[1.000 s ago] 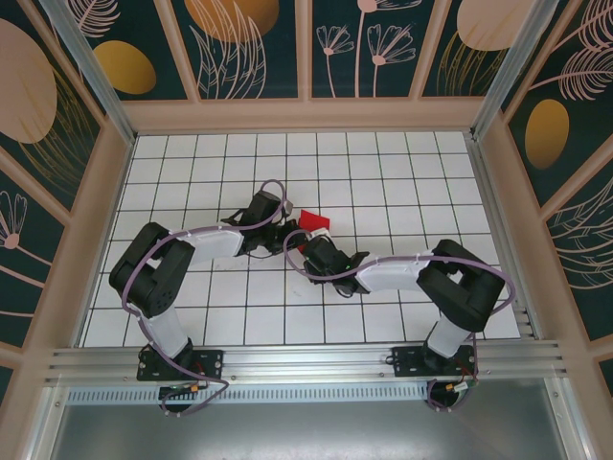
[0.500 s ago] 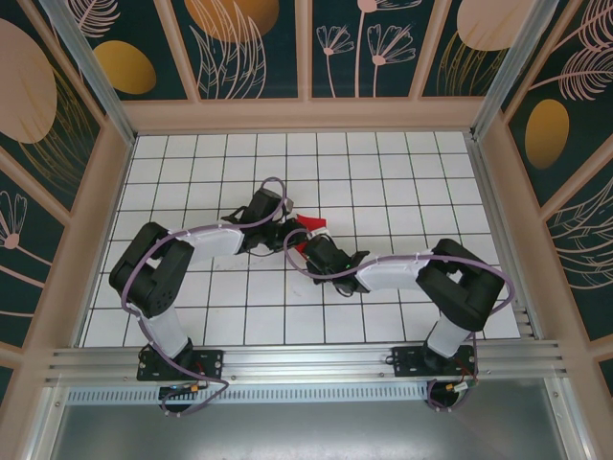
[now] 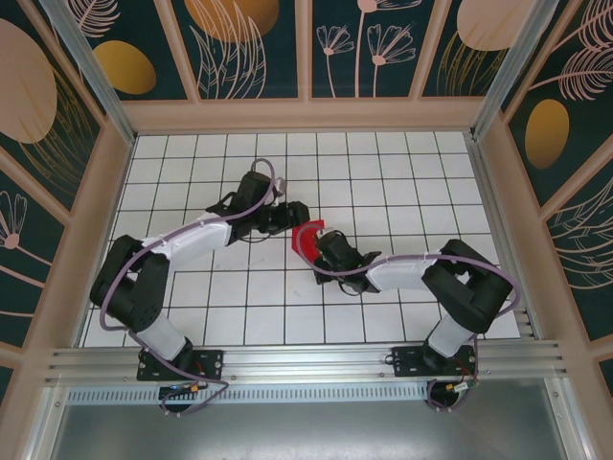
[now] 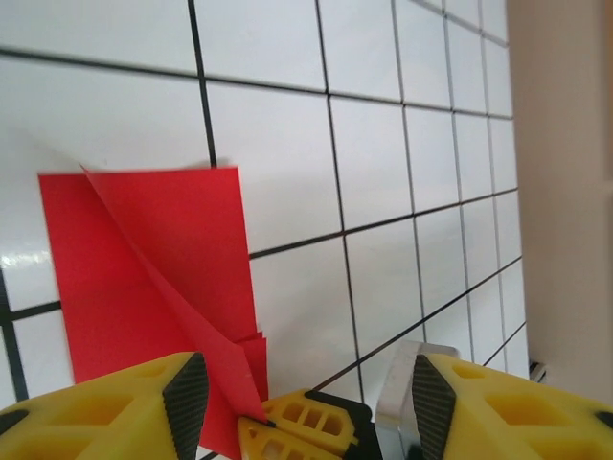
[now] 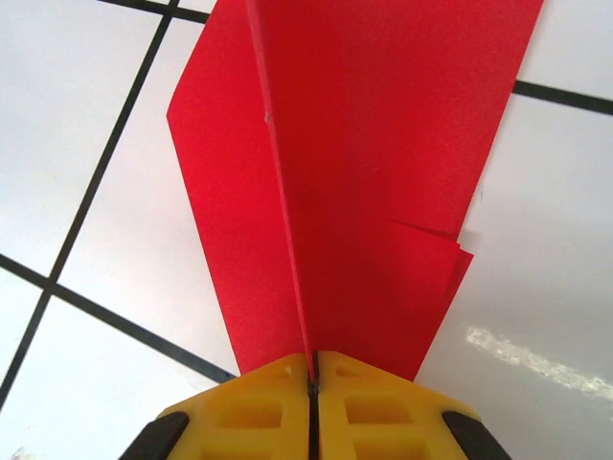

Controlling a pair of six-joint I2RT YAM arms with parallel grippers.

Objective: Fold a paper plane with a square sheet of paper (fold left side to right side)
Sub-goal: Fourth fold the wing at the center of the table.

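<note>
- Top view: the folded red paper (image 3: 308, 240) is sitting mid-desk (image 3: 220, 316), between the left end effector (image 3: 290, 215) and the right end effector (image 3: 323, 251).
- Right wrist view: its fingers (image 5: 259, 407) are pinching together on the paper's raised crease.
- Left wrist view: its fingers (image 4: 184, 398) are standing apart, gripping nothing, with the paper just ahead.

Bright, even light falls from overhead, and the white tiled table (image 3: 383, 172) shows only faint, soft shadows under the arms. Just ahead of the right gripper (image 5: 313, 369) the folded red paper (image 5: 364, 153) looks crisp and saturated, with a glare streak on the glossy tile off to the gripper's right. At the left gripper (image 4: 308, 407) the yellow fingers (image 4: 115, 402) sit close to the lens and out of focus. The paper's edge beside them is smeared, and another glare patch lies to their left.
</note>
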